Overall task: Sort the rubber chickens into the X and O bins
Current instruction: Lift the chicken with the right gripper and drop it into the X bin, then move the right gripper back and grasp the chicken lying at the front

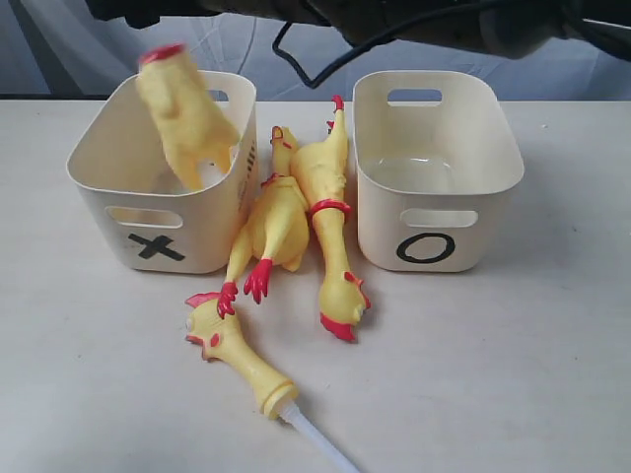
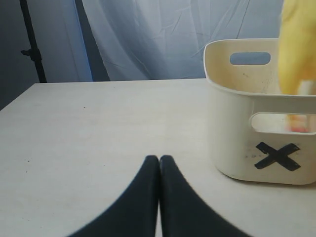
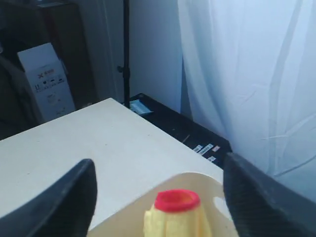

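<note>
**Right wrist view — right gripper (image 3: pixel 158 163) over X bin (image 1: pixel 99 197)**

Jaws were wide apart, empty. Rubber chicken (image 1: pixel 187 118) stood directly below in the bin, long axis near upright, red end up. Left gripper (image 2: pixel 159 165) was closed beside the bin — right arm nearer.

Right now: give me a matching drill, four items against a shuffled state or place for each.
Items:
1. left gripper
2. right gripper
3. O bin
4. blurred chicken

States and places:
A. open
B. lower end inside the X bin
C. shut
D. at the right of the exterior view

Pairs: 1-C, 2-A, 3-D, 4-B.
</note>
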